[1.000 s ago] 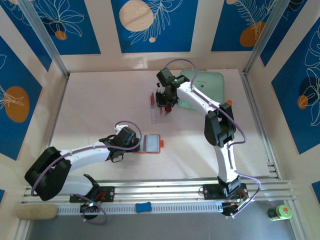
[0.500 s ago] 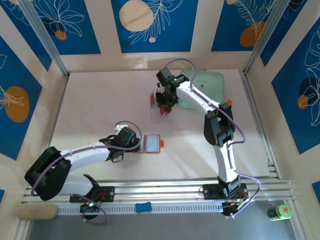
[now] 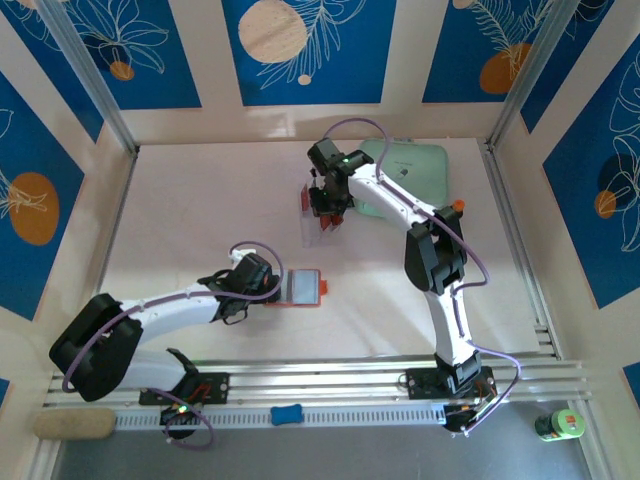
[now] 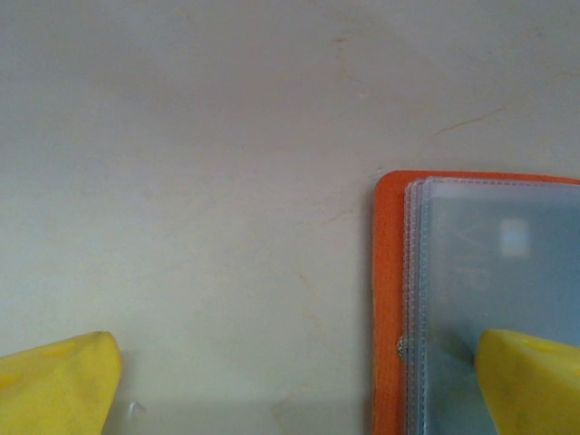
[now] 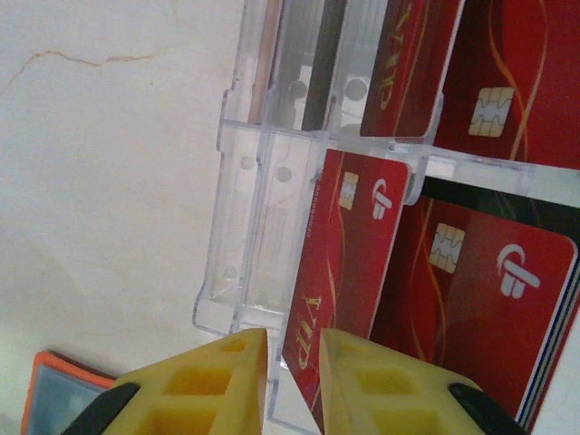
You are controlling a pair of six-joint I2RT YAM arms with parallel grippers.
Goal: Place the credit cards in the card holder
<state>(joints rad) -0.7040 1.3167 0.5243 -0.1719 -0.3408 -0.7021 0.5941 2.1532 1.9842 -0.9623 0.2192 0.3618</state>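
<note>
Orange and lying open on the tabletop (image 3: 200, 210), the card holder (image 3: 303, 287) sits nearest the arm bases, clear sleeves upward. The left claw (image 4: 294, 362) meets it from 9 o'clock, spread wide, with one yellow finger (image 4: 530, 381) over the sleeves and the other over bare tabletop. At 12 o'clock from the holder stands a clear rack (image 5: 258, 227) holding the red credit cards (image 5: 349, 263). The right claw (image 5: 294, 353) hangs over it, nearly closed, with one card's edge at the slit. I cannot tell whether it pinches. At 2 o'clock from the rack lies a mint-green case (image 3: 410, 168).
</note>
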